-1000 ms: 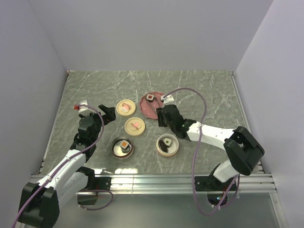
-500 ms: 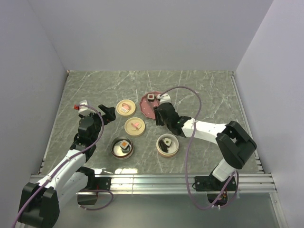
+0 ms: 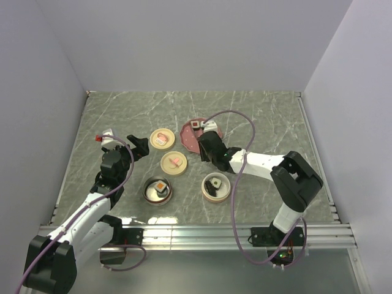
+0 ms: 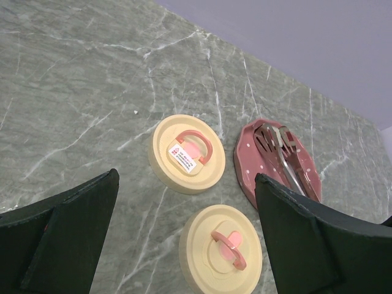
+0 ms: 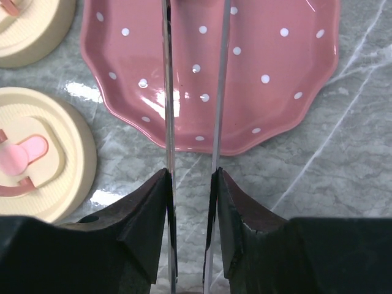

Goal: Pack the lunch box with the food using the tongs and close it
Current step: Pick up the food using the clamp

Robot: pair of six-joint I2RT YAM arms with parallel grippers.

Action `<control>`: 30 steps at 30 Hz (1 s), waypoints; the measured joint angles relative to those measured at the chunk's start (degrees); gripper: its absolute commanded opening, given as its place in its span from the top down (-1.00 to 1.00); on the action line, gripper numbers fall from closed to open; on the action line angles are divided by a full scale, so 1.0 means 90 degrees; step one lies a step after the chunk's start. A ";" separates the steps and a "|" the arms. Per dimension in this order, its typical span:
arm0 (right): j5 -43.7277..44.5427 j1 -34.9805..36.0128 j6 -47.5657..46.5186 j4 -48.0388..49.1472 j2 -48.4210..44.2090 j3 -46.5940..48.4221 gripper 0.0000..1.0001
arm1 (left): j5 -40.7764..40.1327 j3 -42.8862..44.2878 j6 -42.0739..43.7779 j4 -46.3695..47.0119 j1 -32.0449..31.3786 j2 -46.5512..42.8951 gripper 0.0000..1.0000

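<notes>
My right gripper (image 3: 205, 147) is shut on the tongs (image 5: 166, 92), its fingers (image 5: 147, 208) pressing both slim arms from outside. The tongs reach over the pink dotted plate (image 3: 189, 142); their tips leave the right wrist view at the top. One dark-sided food cube (image 3: 195, 125) sits at the plate's far edge. The lunch box's two round bowls hold food: the left bowl (image 3: 149, 195) has an orange-topped cube (image 3: 160, 186), the right bowl (image 3: 225, 195) a light-topped cube (image 3: 217, 182) and a dark piece (image 3: 211, 192). My left gripper (image 3: 139, 147) hangs open and empty at the left.
Two cream round lids with pink handles lie left of the plate, one farther (image 3: 162, 139) and one nearer (image 3: 174, 163), between my two grippers. The left wrist view shows both lids (image 4: 188, 153) (image 4: 220, 248), the plate (image 4: 248, 159) and the tongs (image 4: 283, 153). Grey walls enclose the marble table.
My right gripper has shifted a little left and farther over the plate's edge, and its jaws have squeezed the tongs' arms closer together. The left arm has not moved.
</notes>
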 measured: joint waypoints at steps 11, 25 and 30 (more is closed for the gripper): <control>0.0141 0.0000 0.0124 -0.0185 -0.0206 -0.0092 0.70 | 0.0000 0.0000 0.0000 0.0000 0.0000 0.0000 -0.99; 0.0039 0.0000 0.0075 -0.0253 -0.1860 -0.0962 0.77 | 0.0002 0.0000 0.0000 0.0000 0.0005 -0.0002 -0.99; -0.0117 0.0039 0.0070 -0.0245 -0.2586 -0.1406 0.77 | 0.0005 0.0000 0.0000 0.0000 0.0012 -0.0007 -0.99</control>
